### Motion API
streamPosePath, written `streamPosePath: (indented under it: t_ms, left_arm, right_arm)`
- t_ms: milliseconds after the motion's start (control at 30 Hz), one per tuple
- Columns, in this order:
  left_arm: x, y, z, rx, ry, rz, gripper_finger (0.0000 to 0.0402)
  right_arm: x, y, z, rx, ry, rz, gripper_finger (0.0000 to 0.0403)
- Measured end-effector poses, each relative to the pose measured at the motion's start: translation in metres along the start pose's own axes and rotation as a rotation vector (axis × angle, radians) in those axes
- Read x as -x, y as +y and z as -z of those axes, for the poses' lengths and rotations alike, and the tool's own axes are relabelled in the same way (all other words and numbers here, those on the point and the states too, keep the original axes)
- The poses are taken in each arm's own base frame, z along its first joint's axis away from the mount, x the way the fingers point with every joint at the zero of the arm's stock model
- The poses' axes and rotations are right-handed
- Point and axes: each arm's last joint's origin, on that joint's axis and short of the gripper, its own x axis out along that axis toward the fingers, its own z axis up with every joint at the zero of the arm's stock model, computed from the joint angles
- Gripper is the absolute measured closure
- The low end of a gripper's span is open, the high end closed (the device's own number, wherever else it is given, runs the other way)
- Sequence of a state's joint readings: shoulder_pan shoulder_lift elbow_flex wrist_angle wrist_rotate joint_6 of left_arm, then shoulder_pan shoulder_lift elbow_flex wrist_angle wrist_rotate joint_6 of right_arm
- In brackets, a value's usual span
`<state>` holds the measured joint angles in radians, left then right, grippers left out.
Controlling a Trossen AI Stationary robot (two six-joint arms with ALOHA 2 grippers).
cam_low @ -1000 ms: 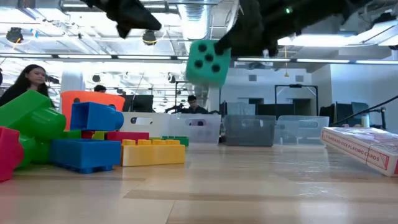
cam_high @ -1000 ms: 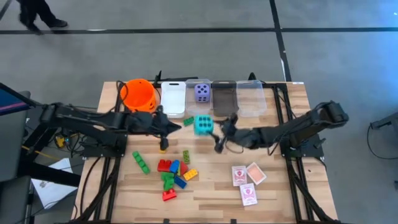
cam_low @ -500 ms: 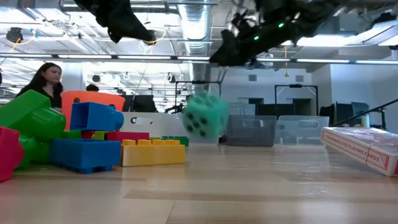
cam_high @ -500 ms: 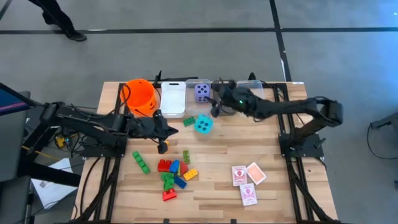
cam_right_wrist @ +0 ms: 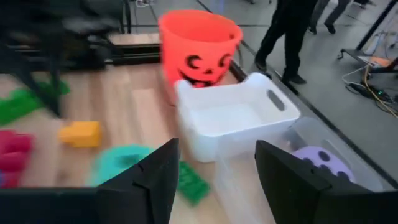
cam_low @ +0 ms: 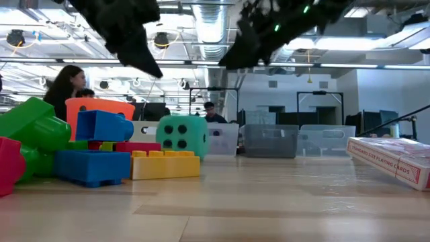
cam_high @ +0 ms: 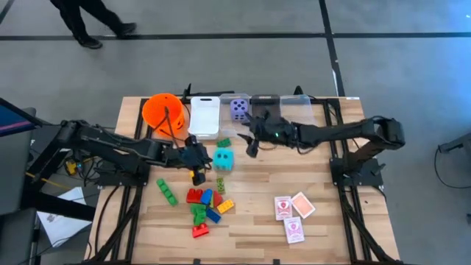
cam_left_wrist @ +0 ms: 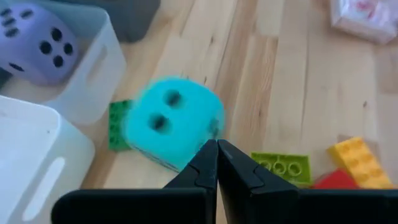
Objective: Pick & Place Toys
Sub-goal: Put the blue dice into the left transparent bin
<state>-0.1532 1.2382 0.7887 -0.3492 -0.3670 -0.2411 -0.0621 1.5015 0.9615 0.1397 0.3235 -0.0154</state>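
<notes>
grey floor (cam_high: 221, 66), ceiling lts (cam_low: 161, 40), person (cam_high: 92, 18)

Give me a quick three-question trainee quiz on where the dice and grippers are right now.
1. True or false: the teal die sits inside a bin.
2. Where is the purple die? A) clear bin B) orange bucket C) bare table
3. Fill in: the left gripper is ____, the right gripper is open.

Key: 1 false, it is on the table beside a green brick. 2 A. 3 shut.
</notes>
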Motion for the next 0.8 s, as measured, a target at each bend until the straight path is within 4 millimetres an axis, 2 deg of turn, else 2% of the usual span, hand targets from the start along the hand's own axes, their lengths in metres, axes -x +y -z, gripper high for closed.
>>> streamPosePath:
  t_ms: [200, 333, 467, 533, 633, 800]
  left_arm:
    - [-0.035, -0.012, 0.005, -0.107, 0.035, 0.0, 0.0395]
    - [-0.05, -0.02, 0.007, -0.163, 0.041, 0.092, 0.0372]
    - [-0.052, -0.023, 0.009, -0.164, 0.06, 0.172, 0.0324]
    - [-0.051, -0.023, 0.007, -0.163, 0.05, 0.173, 0.0295]
    - [-0.046, -0.017, 0.002, -0.18, 0.015, 0.123, 0.0252]
    - [-0.04, 0.001, -0.003, -0.216, -0.006, -0.007, 0.0214]
  right_arm:
    - [0.038, 0.064, 0.004, 0.016, 0.012, 0.026, 0.0201]
    - [0.052, 0.09, 0.017, 0.018, 0.043, 0.09, 0.0201]
    - [0.058, 0.098, 0.027, -0.077, 0.048, 0.076, 0.0201]
    - [0.058, 0.098, 0.035, -0.09, 0.062, 0.08, 0.02]
    - [0.056, 0.097, 0.035, -0.123, 0.041, 0.081, 0.0196]
    - [0.036, 0.097, 0.054, -0.083, -0.002, 0.074, 0.0186]
